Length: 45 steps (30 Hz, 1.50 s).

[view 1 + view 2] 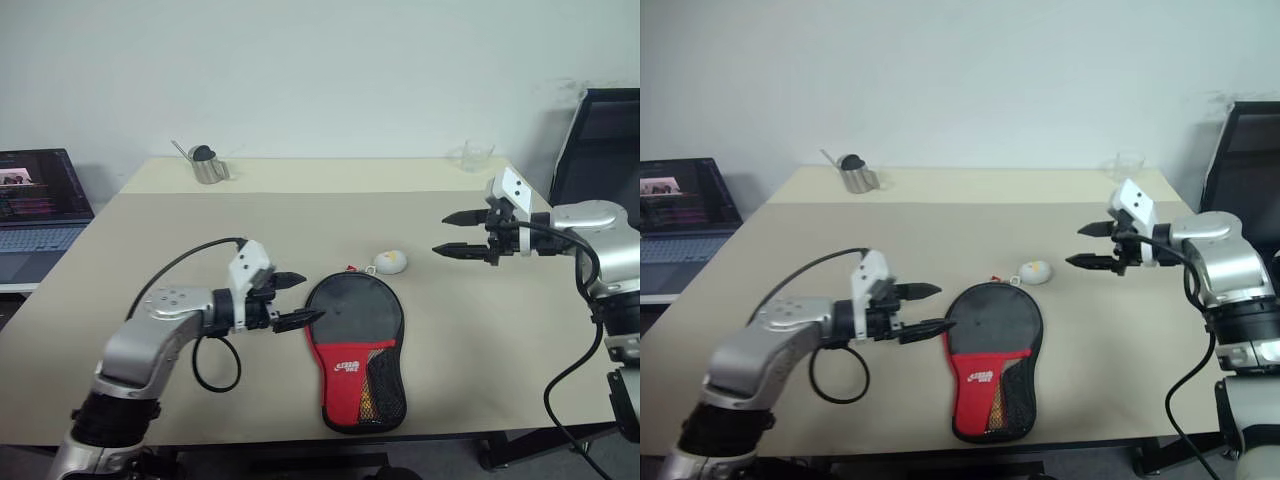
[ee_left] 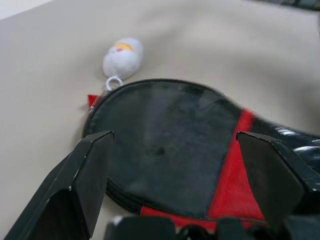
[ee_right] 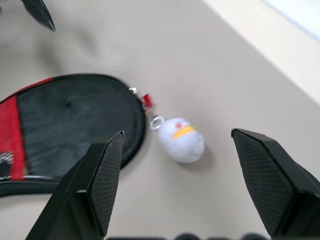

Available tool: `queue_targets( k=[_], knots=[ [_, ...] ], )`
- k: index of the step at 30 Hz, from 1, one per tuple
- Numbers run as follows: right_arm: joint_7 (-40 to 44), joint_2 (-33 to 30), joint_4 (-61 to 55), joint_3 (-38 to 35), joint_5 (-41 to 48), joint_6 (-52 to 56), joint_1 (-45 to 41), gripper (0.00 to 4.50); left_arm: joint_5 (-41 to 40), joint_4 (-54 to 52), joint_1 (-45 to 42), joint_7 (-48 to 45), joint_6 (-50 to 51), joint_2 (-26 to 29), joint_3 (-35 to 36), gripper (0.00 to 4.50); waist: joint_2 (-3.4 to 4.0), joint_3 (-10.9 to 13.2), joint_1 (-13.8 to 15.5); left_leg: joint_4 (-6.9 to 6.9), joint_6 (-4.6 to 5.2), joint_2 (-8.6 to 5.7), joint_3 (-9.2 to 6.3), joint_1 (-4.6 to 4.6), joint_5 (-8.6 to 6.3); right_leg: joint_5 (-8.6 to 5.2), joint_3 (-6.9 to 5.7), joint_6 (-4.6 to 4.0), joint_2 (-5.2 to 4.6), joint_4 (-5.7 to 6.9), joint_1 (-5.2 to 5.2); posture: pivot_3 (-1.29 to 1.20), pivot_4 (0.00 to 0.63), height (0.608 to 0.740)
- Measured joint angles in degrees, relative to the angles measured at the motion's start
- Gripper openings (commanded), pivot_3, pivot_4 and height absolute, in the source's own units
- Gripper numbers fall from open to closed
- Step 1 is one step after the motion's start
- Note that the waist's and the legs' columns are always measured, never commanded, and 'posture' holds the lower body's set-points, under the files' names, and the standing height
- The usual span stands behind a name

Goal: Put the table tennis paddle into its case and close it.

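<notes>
The case [image 1: 355,345] lies flat near the table's front edge, with its black round part to the far side and its red part with the mesh pocket toward me. The table tennis paddle is hidden. My left gripper [image 1: 305,300] is open, low over the table, its fingertips at the left rim of the case's round part [image 2: 165,145]. My right gripper [image 1: 442,234] is open and raised above the table, to the right of the case, with nothing between its fingers. A white-yellow charm [image 3: 181,139] hangs by a ring from the case's top edge.
A metal cup [image 1: 208,165] stands at the table's back left and a clear glass [image 1: 476,155] at the back right. A laptop [image 1: 40,210] sits off the table's left side, a black chair [image 1: 600,140] off the right. The table [image 1: 150,240] is beige.
</notes>
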Motion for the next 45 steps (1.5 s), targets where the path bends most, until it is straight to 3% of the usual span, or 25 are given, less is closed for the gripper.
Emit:
queue_targets(
  k=[9, 19, 24, 30, 45],
  knots=[
    [1.8, 4.1, 5.3, 2.1, -3.1, -4.2, -2.5, 3.76, 8.6, 18.0, -6.4, 8.1, -11.0, -15.0, -7.7, 4.26, 0.00, 0.0, 0.3, 0.06, 0.00, -0.08, 0.07, -0.14, 0.00, 0.02, 0.04, 0.04, -0.01, -0.07, -0.02, 0.00, 0.150, 0.740],
    [-2.7, 9.2, 12.7, 2.2, -5.6, -7.5, -6.6, 3.76, 12.3, 24.7, -10.1, 8.5, -14.0, -21.1, -11.5, 4.26, 0.02, 0.0, 0.0, 0.08, 0.00, -0.06, 0.09, -0.03, 0.00, 0.03, 0.09, 0.03, 0.00, 0.06, 0.01, 0.00, 0.150, 0.740],
    [-3.5, 9.6, 14.7, 2.2, -6.7, -8.7, -6.7, 3.76, 13.5, 24.1, -6.8, 9.2, -14.5, -21.1, -12.5, 4.26, 0.05, 0.0, 0.0, 0.06, 0.00, -0.06, 0.08, 0.02, 0.00, 0.03, 0.10, 0.03, -0.01, 0.06, 0.06, 0.00, 0.150, 0.740],
    [-6.5, 12.3, 19.4, 2.3, -8.3, -10.0, -9.1, 3.76, 13.4, 22.4, -7.9, 10.5, -7.7, -21.4, -11.6, 4.26, 0.05, 0.0, -0.1, 0.11, 0.00, -0.09, 0.19, 0.43, 0.02, 0.01, 0.29, 0.02, 0.00, 0.46, 0.21, 0.00, 0.150, 0.740],
    [-16.6, 18.4, 32.5, 4.5, -16.6, -11.2, -13.2, 3.76, 16.3, 26.2, -8.6, 14.6, -11.5, -24.4, -12.2, 4.39, 0.05, 0.0, -0.1, 0.20, 0.00, -0.11, 0.41, 0.59, 0.04, 0.01, 0.57, 0.02, -0.01, 0.76, 0.19, 0.00, 0.150, 0.740]
  ],
)
